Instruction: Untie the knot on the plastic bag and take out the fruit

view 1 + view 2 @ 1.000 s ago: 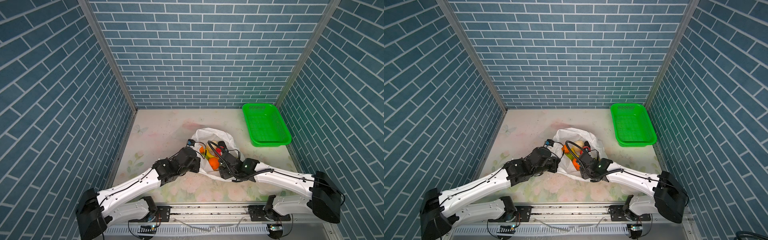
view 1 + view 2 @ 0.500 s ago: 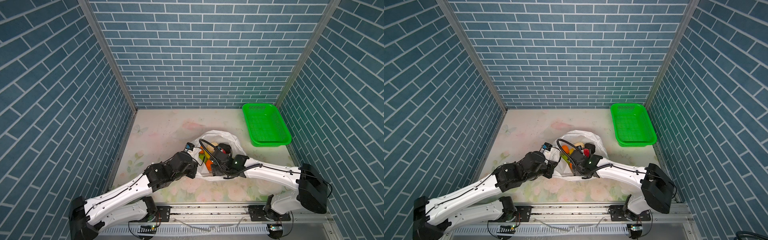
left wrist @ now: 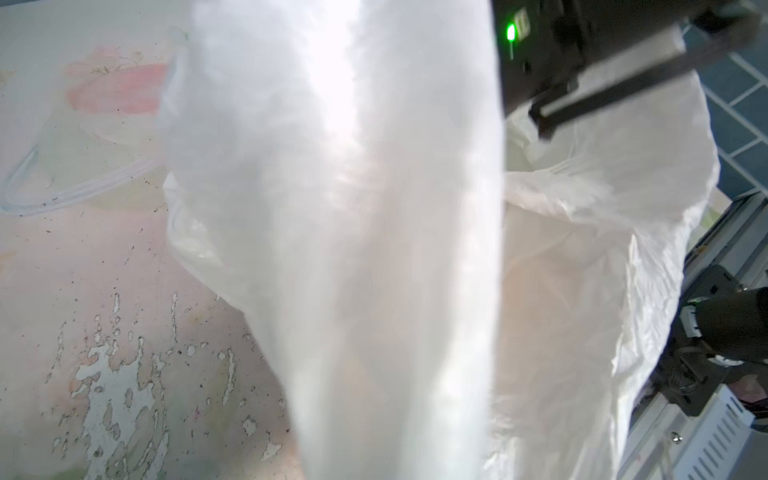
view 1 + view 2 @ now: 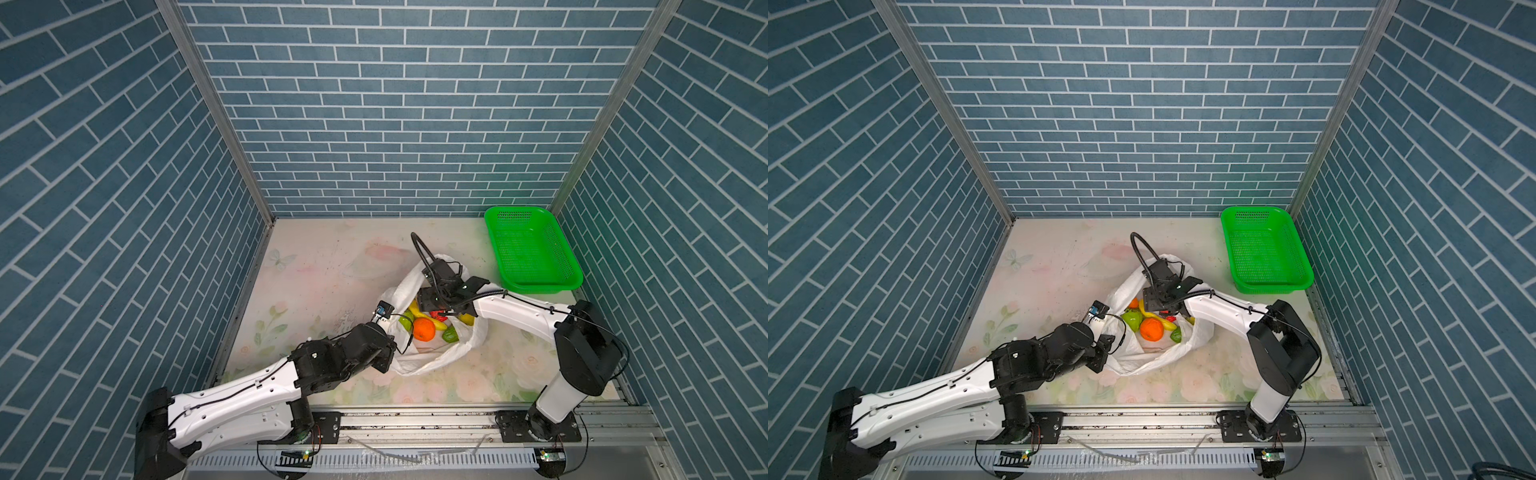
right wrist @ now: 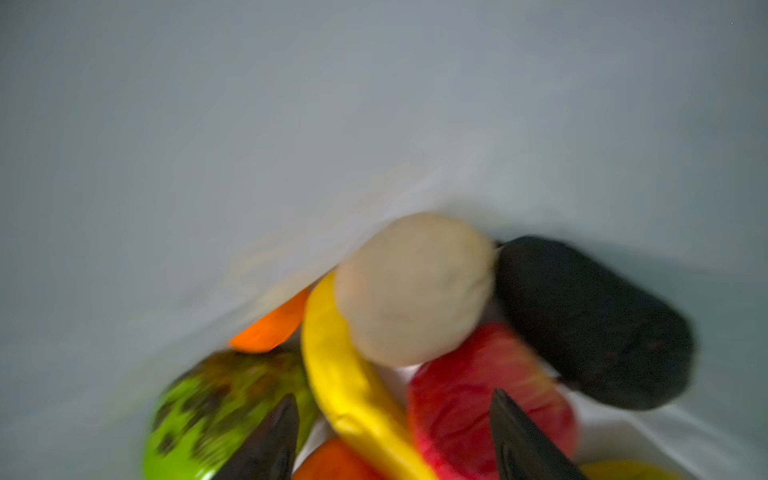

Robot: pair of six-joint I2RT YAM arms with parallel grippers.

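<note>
The white plastic bag (image 4: 432,359) (image 4: 1142,361) lies in mid-table with its mouth wide open. No knot is in view. My left gripper (image 4: 392,353) (image 4: 1106,347) is shut on the bag's near-left rim. In the left wrist view the stretched bag film (image 3: 332,208) hides its fingers. My right gripper (image 4: 436,309) (image 4: 1160,305) (image 5: 392,415) is open inside the bag's mouth, just above the fruit. Its fingertips straddle the yellow banana (image 5: 345,374) and the red piece (image 5: 465,403). Around them lie whitish (image 5: 411,286), dark oval (image 5: 594,324), green (image 5: 216,407) and orange (image 4: 424,329) pieces.
A green perforated basket (image 4: 532,249) (image 4: 1264,249) stands at the back right by the wall. Blue brick walls close three sides. A metal rail (image 4: 415,419) runs along the front. The right arm's wrist (image 3: 602,54) hangs close over the bag's rim.
My right gripper has gone farther back and deeper into the bag's mouth. The left gripper has drawn the rim toward the front, and the mouth gapes wider, showing more fruit.
</note>
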